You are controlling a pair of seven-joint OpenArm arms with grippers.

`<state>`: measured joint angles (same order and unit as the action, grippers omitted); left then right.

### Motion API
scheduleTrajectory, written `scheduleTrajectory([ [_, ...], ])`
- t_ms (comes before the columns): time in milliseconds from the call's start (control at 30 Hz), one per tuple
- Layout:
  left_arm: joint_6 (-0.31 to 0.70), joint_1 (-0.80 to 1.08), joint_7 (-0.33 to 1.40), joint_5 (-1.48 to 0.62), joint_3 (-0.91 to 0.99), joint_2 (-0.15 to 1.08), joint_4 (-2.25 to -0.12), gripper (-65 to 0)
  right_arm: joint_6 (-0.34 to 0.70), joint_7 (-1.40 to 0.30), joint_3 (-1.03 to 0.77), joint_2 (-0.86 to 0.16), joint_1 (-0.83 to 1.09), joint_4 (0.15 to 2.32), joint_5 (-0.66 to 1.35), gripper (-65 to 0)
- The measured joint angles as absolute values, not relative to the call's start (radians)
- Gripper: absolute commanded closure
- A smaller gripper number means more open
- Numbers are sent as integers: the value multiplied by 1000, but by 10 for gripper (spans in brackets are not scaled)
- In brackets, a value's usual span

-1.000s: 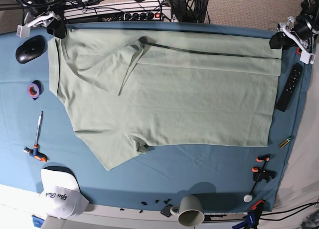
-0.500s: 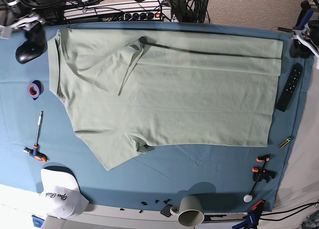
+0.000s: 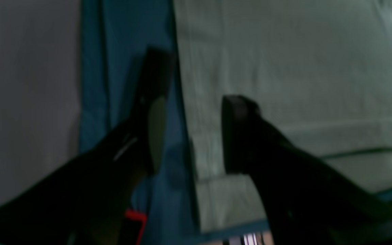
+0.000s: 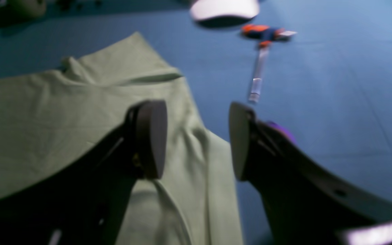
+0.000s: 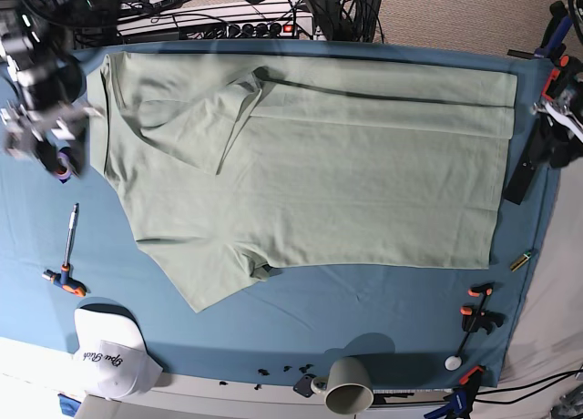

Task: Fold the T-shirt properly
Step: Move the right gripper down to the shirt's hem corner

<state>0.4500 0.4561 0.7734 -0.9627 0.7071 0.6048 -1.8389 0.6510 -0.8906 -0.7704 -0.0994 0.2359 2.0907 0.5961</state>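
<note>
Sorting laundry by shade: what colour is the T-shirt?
Pale sage green, plain; the T-shirt shows best in the base view.

Matt cloth T-shirt (image 5: 346,173); glossy mug (image 5: 347,385)

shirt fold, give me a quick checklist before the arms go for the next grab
1. One long side folded over: ok. The shirt has its far edge already doubled in along its length.
2. Near sleeve folded in: not ok. It sticks out toward the cap.
3. Left gripper empty and open: ok. It straddles the shirt's hem edge without pinching it.
4. Right gripper empty and open: ok. It sits over the collar-side edge, holding nothing.
5. Clutter off the shirt: ok. The pen and the remote lie beside it, though the remote is close to the hem.
6. Height of grippers above the cloth: both clear of it, but by how much, cannot tell.
</note>
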Motion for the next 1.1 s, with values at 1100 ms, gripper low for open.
scheduleTrajectory([
  [1100, 450, 451, 762, -947, 706, 604, -1839, -283, 412, -798, -497, -267, -841, 366, 128, -296],
])
